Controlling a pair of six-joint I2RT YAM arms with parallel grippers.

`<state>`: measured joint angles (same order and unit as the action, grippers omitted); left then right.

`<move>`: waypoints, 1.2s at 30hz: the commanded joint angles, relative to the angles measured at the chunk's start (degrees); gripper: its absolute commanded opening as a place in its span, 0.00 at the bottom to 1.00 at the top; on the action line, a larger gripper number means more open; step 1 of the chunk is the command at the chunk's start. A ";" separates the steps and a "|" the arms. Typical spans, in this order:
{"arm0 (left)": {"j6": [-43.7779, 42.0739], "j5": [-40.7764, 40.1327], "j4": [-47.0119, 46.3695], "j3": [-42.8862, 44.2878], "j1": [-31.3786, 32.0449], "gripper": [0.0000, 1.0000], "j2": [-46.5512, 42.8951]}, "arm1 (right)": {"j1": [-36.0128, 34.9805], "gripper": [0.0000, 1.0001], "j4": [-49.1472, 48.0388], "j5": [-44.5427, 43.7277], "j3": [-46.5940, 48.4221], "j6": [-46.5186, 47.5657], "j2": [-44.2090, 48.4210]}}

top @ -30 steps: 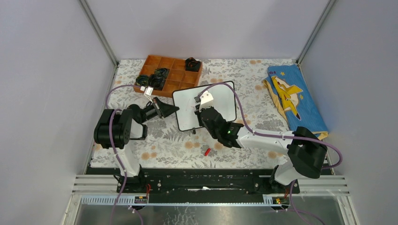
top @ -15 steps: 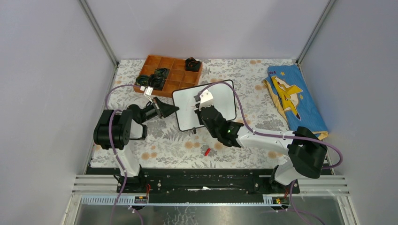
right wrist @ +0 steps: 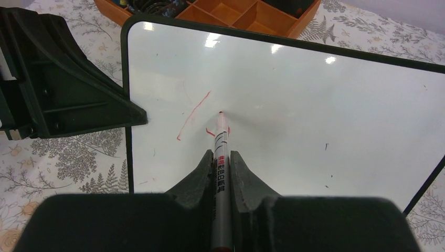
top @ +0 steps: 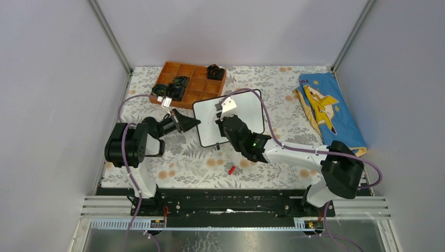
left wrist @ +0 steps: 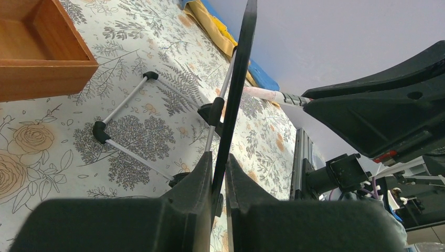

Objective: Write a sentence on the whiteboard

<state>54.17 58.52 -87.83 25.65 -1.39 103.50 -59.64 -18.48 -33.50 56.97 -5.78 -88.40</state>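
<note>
Small white black-framed whiteboard (top: 252,111) stood at frame centre, its left edge clamped in the left tool (top: 193,122). The right tool (right wrist: 222,167) gripped a slim white marker (right wrist: 220,143) touching faint red strokes (right wrist: 193,114). Excess pressure could twist the board loose.

the top view looks steeply down from high behind the near edge, taking in the whole surface (top: 183,157). the left wrist view sits low and close, edge-on to the whiteboard (left wrist: 239,89); the right wrist view closely faces its front, which the top view shares.
</note>
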 commanded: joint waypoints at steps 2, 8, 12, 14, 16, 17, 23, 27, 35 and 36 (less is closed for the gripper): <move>0.32 0.63 -3.66 -0.34 0.39 0.02 -1.02 | 0.23 0.00 -0.58 1.43 2.56 -0.38 -0.94; 0.32 0.54 -3.66 -0.34 0.33 0.03 -0.99 | 0.23 0.00 0.39 2.75 0.99 -1.78 -0.72; 0.32 0.52 -3.66 -0.32 0.33 0.02 -1.02 | 0.22 0.00 0.85 3.48 -0.09 -2.53 -0.46; 0.32 0.54 -3.66 -0.34 0.41 0.02 -1.03 | 0.18 0.00 1.27 3.77 -0.48 -2.90 -0.44; 0.30 0.60 -3.66 -0.33 0.40 0.02 -1.04 | 0.22 0.00 1.92 3.98 -0.71 -3.09 -0.41; 0.26 0.55 -3.66 -0.34 0.36 0.02 -1.01 | 0.22 0.00 2.15 4.01 -0.80 -3.17 -0.37; 0.12 0.54 -3.66 -0.42 0.38 0.03 -1.10 | 0.24 0.00 2.05 3.64 -1.94 -3.60 1.25; -0.14 0.44 -3.08 -0.60 0.45 0.26 -1.47 | 0.22 0.00 0.07 4.14 -3.05 -3.97 5.50; -1.95 0.11 -0.55 -0.95 0.77 0.48 -2.88 | 0.34 0.00 0.28 2.22 -3.36 -3.05 9.71; -2.04 0.08 -0.38 -1.02 0.73 0.48 -3.02 | 0.39 0.00 -0.26 2.05 -3.69 -2.80 9.88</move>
<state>54.00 58.52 -87.07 25.26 -1.08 102.32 -59.64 -16.16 -30.41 53.47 -9.23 -80.90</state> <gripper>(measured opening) 0.468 0.159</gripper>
